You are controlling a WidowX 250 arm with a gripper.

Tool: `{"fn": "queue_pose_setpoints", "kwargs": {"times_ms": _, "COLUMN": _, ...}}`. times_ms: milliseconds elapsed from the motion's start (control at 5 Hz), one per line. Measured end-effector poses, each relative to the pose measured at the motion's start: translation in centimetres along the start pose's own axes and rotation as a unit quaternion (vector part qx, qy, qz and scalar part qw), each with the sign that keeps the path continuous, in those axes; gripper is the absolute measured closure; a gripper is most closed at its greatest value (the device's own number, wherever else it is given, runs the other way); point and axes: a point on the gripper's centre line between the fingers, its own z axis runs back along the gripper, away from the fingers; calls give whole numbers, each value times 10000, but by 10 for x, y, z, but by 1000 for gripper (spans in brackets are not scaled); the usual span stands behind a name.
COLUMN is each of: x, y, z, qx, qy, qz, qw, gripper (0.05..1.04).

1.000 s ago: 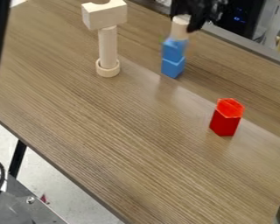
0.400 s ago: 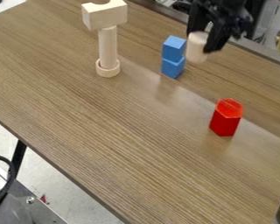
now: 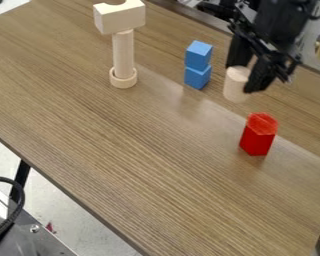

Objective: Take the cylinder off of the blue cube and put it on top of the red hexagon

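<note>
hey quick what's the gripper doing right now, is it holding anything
Gripper: closed on the wooden cylinder, up beside the blue cubes.

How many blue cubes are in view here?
2, in one stack: the lower blue cube stands on the table, and the upper blue cube sits directly on top of it.

My hand (image 3: pixel 245 79) grips the wooden cylinder (image 3: pixel 236 84), upright, between the stacked blue cubes (image 3: pixel 197 65) and the red hexagon (image 3: pixel 259 134). The hexagon stands on the worktop (image 3: pixel 149 165); left in view, a pale notched block (image 3: pixel 120 18) tops a wooden column (image 3: pixel 123 54).
</note>
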Motion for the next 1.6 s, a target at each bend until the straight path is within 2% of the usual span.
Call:
{"fn": "queue_pose_setpoints", "kwargs": {"times_ms": 400, "x": 8, "y": -30, "z": 0, "qx": 10, "qy": -126, "qz": -437, "qw": 9990, "gripper": 553}}
{"fn": "queue_pose_setpoints", "kwargs": {"times_ms": 600, "x": 10, "y": -34, "z": -5, "qx": 0, "qy": -49, "qz": -476, "qw": 9989, "gripper": 553}}
{"fn": "queue_pose_setpoints", "kwargs": {"times_ms": 1200, "x": 26, "y": -29, "z": -23, "qx": 38, "qy": 84, "qz": -471, "qw": 9988, "gripper": 553}}
{"fn": "queue_pose_setpoints", "kwargs": {"times_ms": 1400, "x": 27, "y": -29, "z": -23, "qx": 37, "qy": 84, "qz": -472, "qw": 9988, "gripper": 553}}
{"fn": "queue_pose_setpoints", "kwargs": {"times_ms": 1600, "x": 29, "y": -28, "z": -33, "qx": 30, "qy": 162, "qz": -459, "qw": 9988, "gripper": 553}}
